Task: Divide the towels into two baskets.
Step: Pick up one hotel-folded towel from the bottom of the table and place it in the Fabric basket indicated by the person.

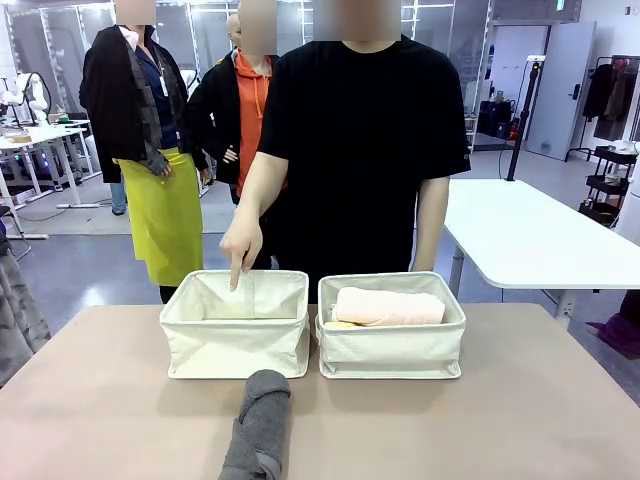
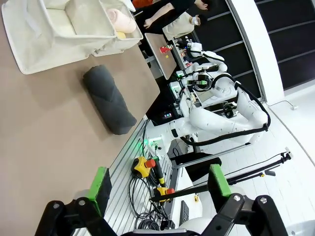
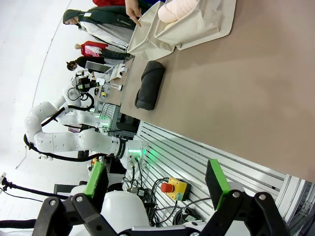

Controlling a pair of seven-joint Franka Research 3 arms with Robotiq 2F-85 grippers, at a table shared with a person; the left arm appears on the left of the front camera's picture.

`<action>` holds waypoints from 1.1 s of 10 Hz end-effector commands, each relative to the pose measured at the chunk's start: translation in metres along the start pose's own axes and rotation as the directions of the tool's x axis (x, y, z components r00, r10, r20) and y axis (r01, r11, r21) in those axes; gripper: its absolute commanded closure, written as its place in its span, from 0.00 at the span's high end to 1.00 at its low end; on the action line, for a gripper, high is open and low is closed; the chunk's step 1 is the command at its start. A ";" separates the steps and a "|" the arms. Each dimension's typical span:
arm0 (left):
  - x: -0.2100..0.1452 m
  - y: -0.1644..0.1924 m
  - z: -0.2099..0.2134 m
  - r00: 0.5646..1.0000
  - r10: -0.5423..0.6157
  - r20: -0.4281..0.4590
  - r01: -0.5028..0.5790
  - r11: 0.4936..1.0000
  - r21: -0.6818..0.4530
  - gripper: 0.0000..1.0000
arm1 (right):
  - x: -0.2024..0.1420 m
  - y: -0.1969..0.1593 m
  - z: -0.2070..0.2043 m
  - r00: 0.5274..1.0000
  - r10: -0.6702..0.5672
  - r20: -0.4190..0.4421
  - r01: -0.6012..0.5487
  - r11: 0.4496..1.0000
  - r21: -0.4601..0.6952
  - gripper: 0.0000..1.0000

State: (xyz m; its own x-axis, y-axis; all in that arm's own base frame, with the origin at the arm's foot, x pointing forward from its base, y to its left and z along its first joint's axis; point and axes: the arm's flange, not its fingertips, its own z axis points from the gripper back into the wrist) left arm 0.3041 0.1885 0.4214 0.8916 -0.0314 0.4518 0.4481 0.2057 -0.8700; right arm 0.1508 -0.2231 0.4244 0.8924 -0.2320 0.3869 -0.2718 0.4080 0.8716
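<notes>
Two cream baskets stand side by side at mid-table. The left basket (image 1: pixel 235 340) has a person's hand (image 1: pixel 240 245) pointing a finger down into it. In the right basket (image 1: pixel 392 345) a pale pink towel (image 1: pixel 390 306) lies on top of a yellow towel (image 1: pixel 341 324), of which just an edge shows. A dark grey towel (image 1: pixel 260 425) lies rolled on the table in front of the baskets. My left gripper (image 2: pixel 160 184) is open and holds nothing, well back from the grey towel (image 2: pixel 109 98). My right gripper (image 3: pixel 156 179) is also open and holds nothing, far from the grey towel (image 3: pixel 150 84).
The person in black stands at the far edge behind the baskets. Two more people stand behind on the left. A white table (image 1: pixel 530 235) is at the right rear. Bare brown tabletop (image 1: pixel 520 420) lies on both sides of the grey towel.
</notes>
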 end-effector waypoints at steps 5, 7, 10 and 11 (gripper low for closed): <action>-0.002 -0.004 0.001 1.000 0.007 -0.001 -0.007 1.000 0.003 1.00 | 0.000 0.003 0.001 1.000 0.013 0.005 -0.013 1.000 0.005 1.00; -0.002 -0.004 0.001 1.000 0.007 -0.001 -0.007 1.000 0.003 1.00 | 0.000 0.003 0.001 1.000 0.013 0.005 -0.013 1.000 0.005 1.00; 0.030 -0.038 -0.056 0.993 0.083 -0.089 -0.074 0.992 0.102 1.00 | 0.000 0.003 0.001 1.000 0.013 0.005 -0.013 1.000 0.005 1.00; 0.044 -0.059 -0.087 0.983 0.095 -0.158 -0.080 0.992 0.099 1.00 | 0.000 0.003 0.001 1.000 0.013 0.005 -0.013 1.000 0.005 1.00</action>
State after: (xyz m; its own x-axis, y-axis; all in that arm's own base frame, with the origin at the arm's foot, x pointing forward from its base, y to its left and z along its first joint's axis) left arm 0.3218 0.1304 0.4523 0.9169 -0.1335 0.3760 0.3986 0.2625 -0.8788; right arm 0.1509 -0.2230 0.4243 0.8928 -0.2316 0.3865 -0.2716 0.4078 0.8717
